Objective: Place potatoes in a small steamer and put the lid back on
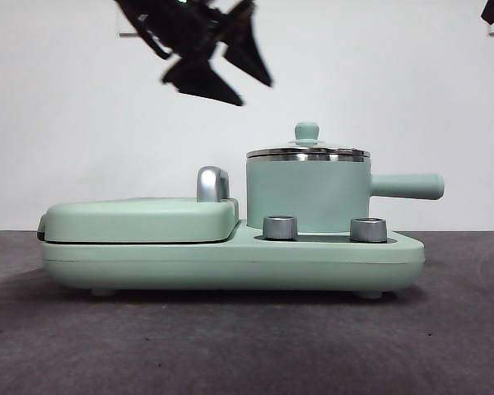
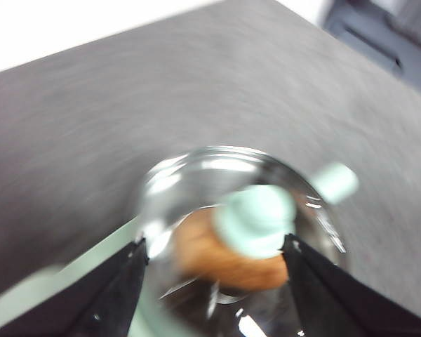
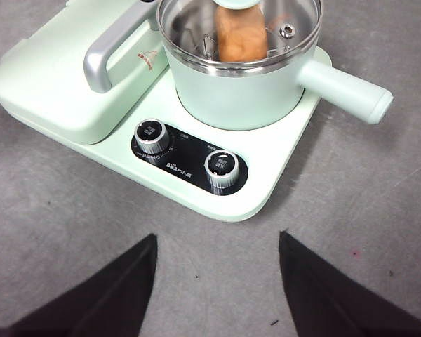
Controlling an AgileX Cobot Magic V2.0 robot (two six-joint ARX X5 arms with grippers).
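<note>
One potato (image 3: 241,36), an orange-brown lump with a rough skin, is seen inside the small steamer (image 1: 307,196) through the clear glass of the lid (image 1: 307,151). The single lid is seated on the steel rim, its steel edge shiny and its one mint-green knob on top. The steamer is a mint-green cylinder with one straight side handle (image 1: 407,186). It is carried on a flat mint-green base (image 1: 230,262) with two ribbed metal dials (image 3: 221,169) and one hinged griddle cover (image 1: 140,219) with a chrome handle. The base is set on the grey, finely textured table (image 1: 247,346).

The left hand (image 2: 214,249) is held above the lid, jaws open well clear of the knob, nothing gripped. The right hand (image 3: 217,242) is held over the table before the dials, spread wide and empty.
</note>
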